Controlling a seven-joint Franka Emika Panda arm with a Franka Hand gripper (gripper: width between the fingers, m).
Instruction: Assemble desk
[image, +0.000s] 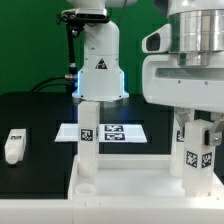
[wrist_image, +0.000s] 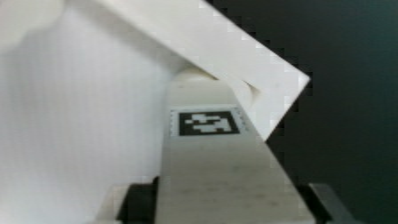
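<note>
At the lower right of the exterior frame, the claw (image: 196, 140) straddles an upright tagged leg (image: 197, 152) at the desk top's (image: 120, 180) corner; its fingers grip the leg. Another leg (image: 88, 135) stands at lower centre, and a third (image: 13, 145) lies on the black worktop (image: 30, 110) at left.

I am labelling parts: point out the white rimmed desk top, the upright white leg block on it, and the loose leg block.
white rimmed desk top (image: 130, 190): exterior view, inner floor.
upright white leg block (image: 88, 140): exterior view, mid-shaft.
loose leg block (image: 12, 145): exterior view, upper face.
</note>
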